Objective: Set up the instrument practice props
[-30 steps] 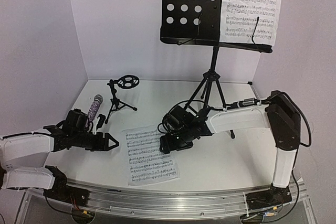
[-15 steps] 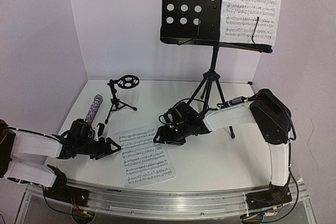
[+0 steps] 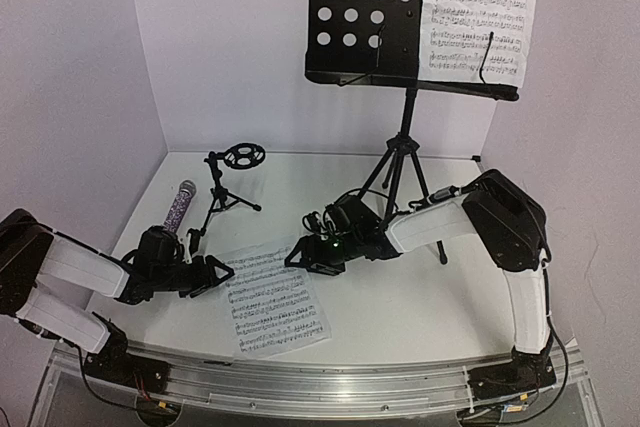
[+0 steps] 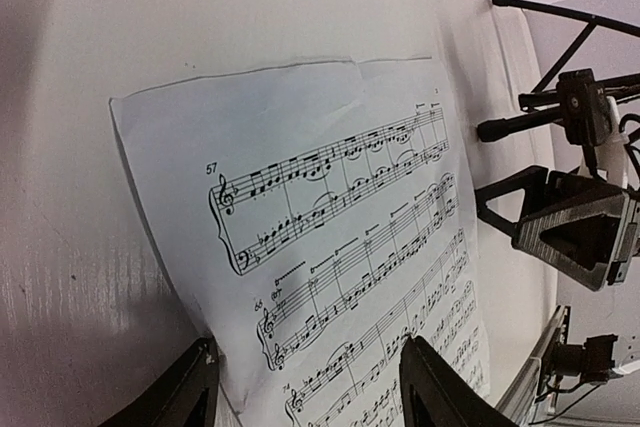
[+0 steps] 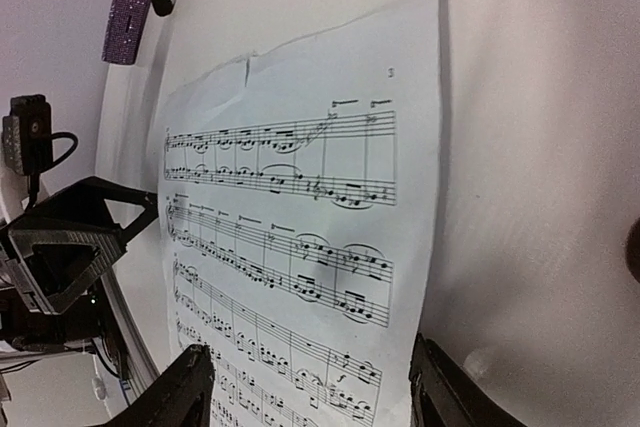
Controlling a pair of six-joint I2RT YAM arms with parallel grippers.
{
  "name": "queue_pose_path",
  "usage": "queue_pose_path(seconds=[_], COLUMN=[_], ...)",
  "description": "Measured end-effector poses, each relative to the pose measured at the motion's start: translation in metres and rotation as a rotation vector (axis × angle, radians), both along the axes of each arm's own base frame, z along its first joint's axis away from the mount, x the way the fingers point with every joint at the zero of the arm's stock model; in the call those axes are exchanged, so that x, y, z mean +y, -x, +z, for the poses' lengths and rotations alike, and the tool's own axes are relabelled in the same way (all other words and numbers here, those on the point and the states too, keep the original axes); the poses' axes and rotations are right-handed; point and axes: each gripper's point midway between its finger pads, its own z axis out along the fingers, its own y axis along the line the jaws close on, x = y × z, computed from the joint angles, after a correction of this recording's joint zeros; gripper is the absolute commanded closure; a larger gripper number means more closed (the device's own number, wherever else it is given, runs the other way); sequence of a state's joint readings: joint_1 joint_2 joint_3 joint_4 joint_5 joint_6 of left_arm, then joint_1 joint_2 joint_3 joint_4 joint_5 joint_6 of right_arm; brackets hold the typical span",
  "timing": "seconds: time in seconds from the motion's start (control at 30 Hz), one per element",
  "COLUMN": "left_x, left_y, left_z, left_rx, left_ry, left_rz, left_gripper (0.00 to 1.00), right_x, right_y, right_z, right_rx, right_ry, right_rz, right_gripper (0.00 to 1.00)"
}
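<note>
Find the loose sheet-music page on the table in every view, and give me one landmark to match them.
Top external: the loose sheet-music page lies low centre.
Left wrist: it fills the middle.
Right wrist: it fills the centre and left.
Shared landmark: the right claw: by the page's upper right corner from above, at the left wrist view's right edge, its own fingers at the right wrist view's bottom.

Blind spots on my screens
The music stand tray (image 3: 360,17) and the upper page (image 3: 478,7) on it run off the top; the table page (image 4: 340,247) is cut below in both wrist views; only a purple strip of microphone (image 5: 128,7) shows in the right wrist view.
</note>
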State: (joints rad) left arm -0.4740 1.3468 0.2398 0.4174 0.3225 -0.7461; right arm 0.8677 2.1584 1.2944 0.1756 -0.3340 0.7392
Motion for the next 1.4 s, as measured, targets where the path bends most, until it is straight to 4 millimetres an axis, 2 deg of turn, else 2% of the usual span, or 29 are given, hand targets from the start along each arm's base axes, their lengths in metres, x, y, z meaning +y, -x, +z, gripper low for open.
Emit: queue_pose_path(seconds=[0.17, 0.23, 0.37, 0.47, 0.67, 0.77, 0.83, 0.9, 1.0, 1.1, 1.2, 1.27, 1.33, 1.4], left_x=[0.0, 0.0, 0.0, 0.0, -0.001, -0.005, -0.009, -0.014, -0.019, -0.02, -0.021, -0.024, -0.027, -0.029], left_y=[-0.005, -0.005, -0.005, -0.005, 0.004, 0.003, -0.003, -0.007, 0.0, 0.012, 0.025, 0.033, 0.039, 0.043], left_z=[0.0, 0.0, 0.0, 0.0, 0.005, 0.028, 0.062, 0.113, 0.201, 0.276, 0.329, 0.358, 0.383, 0.403], left_rx=[-0.009, -0.009, -0.009, -0.011, 0.004, -0.03, -0.121, -0.266, -0.513, -0.741, -0.911, -0.991, -1.054, -1.095], left_ry=[0.007, 0.007, 0.006, 0.004, -0.027, -0.038, -0.028, 0.002, 0.052, 0.055, 0.056, 0.067, 0.082, 0.091], left_rz=[0.017, 0.019, 0.02, 0.018, -0.044, -0.09, -0.118, -0.154, -0.226, -0.297, -0.361, -0.402, -0.438, -0.461], left_gripper=[0.4, 0.4, 0.4, 0.37, 0.26, 0.2, 0.17, 0.15, 0.11, 0.09, 0.08, 0.07, 0.06, 0.05], right_x=[0.015, 0.019, 0.023, 0.02, 0.014, 0.01, 0.014, 0.02, 0.022, 0.008, -0.009, -0.016, -0.022, -0.028], right_y=[0.007, 0.012, 0.019, 0.023, 0.033, 0.047, 0.06, 0.069, 0.084, 0.087, 0.079, 0.074, 0.069, 0.066], right_z=[-0.001, -0.002, -0.007, -0.014, -0.017, -0.001, 0.029, 0.073, 0.16, 0.246, 0.321, 0.362, 0.397, 0.422], right_rx=[0.019, 0.035, 0.068, 0.092, 0.088, 0.027, -0.048, -0.153, -0.358, -0.566, -0.757, -0.861, -0.954, -1.023], right_ry=[-0.053, -0.068, -0.086, -0.065, -0.012, 0.063, 0.084, 0.067, 0.012, -0.041, -0.077, -0.102, -0.12, -0.124], right_rz=[0.042, 0.056, 0.078, 0.076, 0.106, 0.171, 0.232, 0.286, 0.348, 0.345, 0.298, 0.269, 0.244, 0.226], right_gripper=[0.5, 0.61, 0.88, 0.99, 1.0, 1.0, 1.0, 1.0, 1.0, 1.0, 1.0, 1.0, 1.0, 1.0])
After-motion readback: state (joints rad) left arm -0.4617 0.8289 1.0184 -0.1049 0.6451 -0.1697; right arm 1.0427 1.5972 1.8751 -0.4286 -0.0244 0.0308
